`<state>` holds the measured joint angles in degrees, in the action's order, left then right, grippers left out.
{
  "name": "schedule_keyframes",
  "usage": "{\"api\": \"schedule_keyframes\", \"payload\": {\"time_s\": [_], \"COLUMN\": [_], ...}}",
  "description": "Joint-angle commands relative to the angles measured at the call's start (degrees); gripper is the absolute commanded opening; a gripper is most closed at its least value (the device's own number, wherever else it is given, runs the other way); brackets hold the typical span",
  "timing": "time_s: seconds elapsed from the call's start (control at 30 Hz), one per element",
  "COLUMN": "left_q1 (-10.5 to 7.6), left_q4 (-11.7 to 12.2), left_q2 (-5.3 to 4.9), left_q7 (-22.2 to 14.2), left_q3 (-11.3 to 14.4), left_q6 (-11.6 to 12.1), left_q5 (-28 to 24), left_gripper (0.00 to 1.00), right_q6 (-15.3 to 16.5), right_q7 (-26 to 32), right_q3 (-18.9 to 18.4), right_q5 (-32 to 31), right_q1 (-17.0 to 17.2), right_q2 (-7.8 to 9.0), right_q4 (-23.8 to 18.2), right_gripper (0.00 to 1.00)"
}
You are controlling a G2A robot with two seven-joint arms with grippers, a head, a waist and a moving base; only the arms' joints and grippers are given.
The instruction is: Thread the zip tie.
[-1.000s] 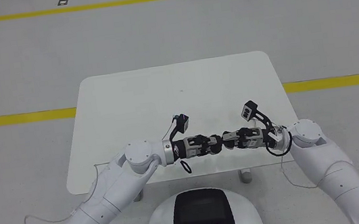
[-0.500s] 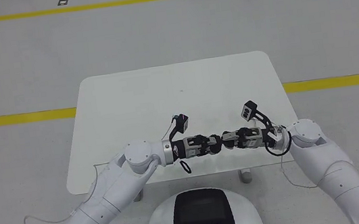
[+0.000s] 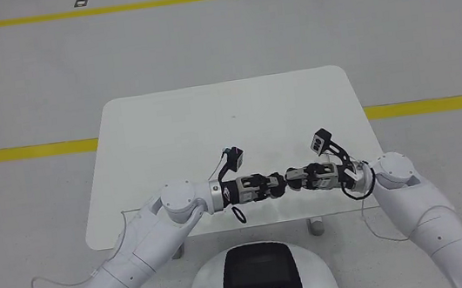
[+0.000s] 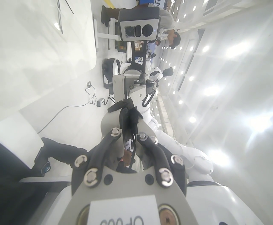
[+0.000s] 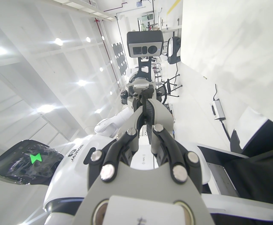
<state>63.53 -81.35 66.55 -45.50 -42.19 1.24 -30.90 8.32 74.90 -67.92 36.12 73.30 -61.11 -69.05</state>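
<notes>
A thin black plastic zip tie (image 5: 146,99) is held in the air between the two grippers, above the near edge of the white rounded rectangular table (image 3: 211,129) and not resting on it. In the top view the arms come in from either side, so the left gripper (image 3: 277,184) and the right gripper (image 3: 293,178) meet tip to tip, just in front of the robot's head. In the right wrist view the right gripper (image 5: 145,109) is clenched. Its two pale fingers, one with a ribbed black pad (image 5: 150,113), pinch together on the narrow dark strip of the zip tie. The strip runs straight on to the left gripper (image 5: 141,92), which faces it from close by. In the left wrist view the left gripper (image 4: 126,119) is likewise closed, its fingers converging on a bunch of black material at their tips. Which part of that bunch is strap and which is finger pad cannot be told there. The right gripper (image 4: 128,88) sits directly beyond it, the tips of the two touching or nearly so. Yellow lines (image 3: 21,152) cross the grey floor beyond and beside the table.
</notes>
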Motion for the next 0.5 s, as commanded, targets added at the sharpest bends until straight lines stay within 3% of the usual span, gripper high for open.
{"api": "schedule_keyframes", "payload": {"time_s": [0.0, 0.3, 0.47], "left_q1": [0.04, 0.64, 1.70], "left_q4": [0.1, -0.3, -1.3], "left_q2": [0.00, -0.25, -0.69], "left_q7": [0.1, 0.4, 2.3], "left_q3": [-0.1, -0.9, -3.1], "left_q6": [0.2, 0.8, 4.2], "left_q5": [0.0, 0.0, -0.3], "left_gripper": [0.00, 0.00, 0.00], "right_q6": [0.0, 1.0, 1.1], "right_q7": [-0.4, -2.5, -2.8], "right_q3": [-0.6, -4.2, -4.4], "right_q5": [0.1, 0.5, 0.5], "right_q1": [0.2, 2.2, 2.5], "right_q2": [0.13, 0.97, 1.03], "right_q4": [0.1, -0.7, -1.0], "right_gripper": [1.00, 1.00, 1.00]}}
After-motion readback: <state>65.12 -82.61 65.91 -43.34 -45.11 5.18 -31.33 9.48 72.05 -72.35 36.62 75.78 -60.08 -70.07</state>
